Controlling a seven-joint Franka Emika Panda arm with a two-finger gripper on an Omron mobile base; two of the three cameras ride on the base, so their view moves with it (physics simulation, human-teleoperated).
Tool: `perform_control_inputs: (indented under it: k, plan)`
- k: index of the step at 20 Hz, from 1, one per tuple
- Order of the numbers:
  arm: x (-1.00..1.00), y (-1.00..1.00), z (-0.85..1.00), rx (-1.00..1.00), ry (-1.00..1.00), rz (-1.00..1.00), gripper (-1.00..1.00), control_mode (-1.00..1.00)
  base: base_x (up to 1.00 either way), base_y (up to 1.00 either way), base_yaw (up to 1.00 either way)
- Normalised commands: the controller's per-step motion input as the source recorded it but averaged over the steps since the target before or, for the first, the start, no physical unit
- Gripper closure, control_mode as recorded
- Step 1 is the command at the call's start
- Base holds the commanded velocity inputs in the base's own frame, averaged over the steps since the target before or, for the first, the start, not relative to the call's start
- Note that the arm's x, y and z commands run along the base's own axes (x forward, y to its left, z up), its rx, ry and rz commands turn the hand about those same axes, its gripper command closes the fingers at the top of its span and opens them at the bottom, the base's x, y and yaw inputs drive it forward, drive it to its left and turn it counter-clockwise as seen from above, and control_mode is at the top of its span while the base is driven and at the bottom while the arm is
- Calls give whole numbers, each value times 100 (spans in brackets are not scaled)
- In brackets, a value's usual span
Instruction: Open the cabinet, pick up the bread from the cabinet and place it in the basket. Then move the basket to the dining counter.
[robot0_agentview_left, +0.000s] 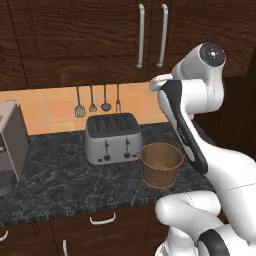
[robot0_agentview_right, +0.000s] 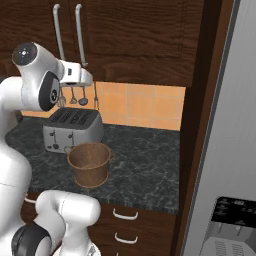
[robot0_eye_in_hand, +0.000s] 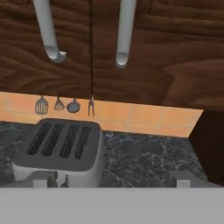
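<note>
The cabinet (robot0_agentview_left: 100, 40) hangs closed above the black granite worktop (robot0_agentview_left: 60, 175), its two silver bar handles (robot0_eye_in_hand: 124, 33) side by side at the door seam. The gripper (robot0_eye_in_hand: 113, 177), jaws spread wide and holding nothing, hovers below the cabinet doors, facing them. The basket (robot0_agentview_left: 161, 164) stands upright on the worktop just beside the toaster (robot0_agentview_left: 112, 137). Utensils (robot0_agentview_left: 92, 102) hang on the tiled backsplash behind the toaster.
</note>
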Motion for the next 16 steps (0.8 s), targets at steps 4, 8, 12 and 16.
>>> perform_control_inputs:
  k: [4,8,12,16]
  plan:
    - [28,2,71,0,0,-4,-100,-100,0,0,0]
    - [36,-1,53,8,-5,0,-100,-100,0,0,0]
    - [23,0,1,13,-16,0,-100,-100,0,0,0]
    - [34,-1,20,14,-2,0,-100,-100,0,0,0]
